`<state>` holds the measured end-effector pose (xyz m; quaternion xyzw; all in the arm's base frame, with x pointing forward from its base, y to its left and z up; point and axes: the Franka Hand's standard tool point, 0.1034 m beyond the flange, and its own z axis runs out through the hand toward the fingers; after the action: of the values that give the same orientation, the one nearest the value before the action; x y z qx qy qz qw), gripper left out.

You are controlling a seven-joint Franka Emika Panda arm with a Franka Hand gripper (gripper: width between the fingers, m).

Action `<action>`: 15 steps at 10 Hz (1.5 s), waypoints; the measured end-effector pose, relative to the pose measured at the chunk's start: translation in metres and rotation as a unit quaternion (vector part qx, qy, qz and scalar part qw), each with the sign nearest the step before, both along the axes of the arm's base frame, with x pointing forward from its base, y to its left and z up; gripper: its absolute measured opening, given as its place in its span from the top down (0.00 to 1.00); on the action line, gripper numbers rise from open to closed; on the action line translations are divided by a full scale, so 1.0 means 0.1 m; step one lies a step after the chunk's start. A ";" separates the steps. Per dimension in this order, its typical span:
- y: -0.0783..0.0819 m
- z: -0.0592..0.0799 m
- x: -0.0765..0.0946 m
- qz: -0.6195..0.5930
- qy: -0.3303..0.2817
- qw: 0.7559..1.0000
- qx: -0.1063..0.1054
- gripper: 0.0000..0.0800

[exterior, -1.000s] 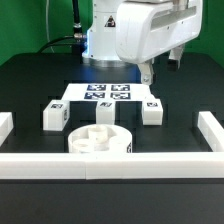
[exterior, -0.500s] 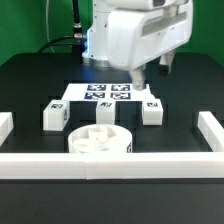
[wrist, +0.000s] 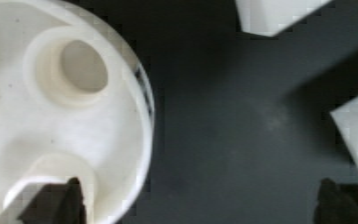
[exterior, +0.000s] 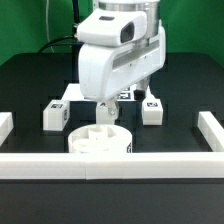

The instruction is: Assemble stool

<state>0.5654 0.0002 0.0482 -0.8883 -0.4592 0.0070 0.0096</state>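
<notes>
The round white seat (exterior: 100,142) lies on the black table just behind the front rail, sockets up. One tagged white leg (exterior: 54,115) stands to its left in the exterior view and another (exterior: 152,111) to its right. My gripper (exterior: 104,112) hangs low just behind the seat, open and empty. In the wrist view the seat (wrist: 43,120) shows a round socket (wrist: 78,65). My gripper (wrist: 202,205) straddles the seat's rim, one fingertip (wrist: 55,200) over the seat and the other over bare table. Two white leg parts (wrist: 300,15) (wrist: 357,125) show beside it.
The marker board (exterior: 72,93) lies behind the seat, mostly hidden by the arm. Long white rails border the table at the front (exterior: 110,166), the exterior view's left (exterior: 5,125) and right (exterior: 212,128).
The arm has swung from the back right toward the exterior view's left and forward, and come down. The gripper now hangs at the seat's back edge. The parts have not moved.
</notes>
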 end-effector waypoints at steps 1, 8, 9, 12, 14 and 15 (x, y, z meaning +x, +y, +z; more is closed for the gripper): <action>-0.02 -0.08 0.00 -0.002 0.004 1.000 0.001 0.19; -0.03 -0.36 0.09 -0.006 0.016 1.000 0.004 0.19; -0.03 -0.36 0.10 -0.006 0.013 1.000 0.004 0.19; -0.03 -0.36 0.10 -0.006 0.013 1.000 0.004 0.44; -0.03 -0.36 0.10 -0.006 0.013 1.000 0.004 0.67; -0.03 -0.36 0.10 -0.006 0.013 1.000 0.004 0.85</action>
<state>0.5754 -0.0026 0.0119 -0.8907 -0.4538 0.0166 0.0196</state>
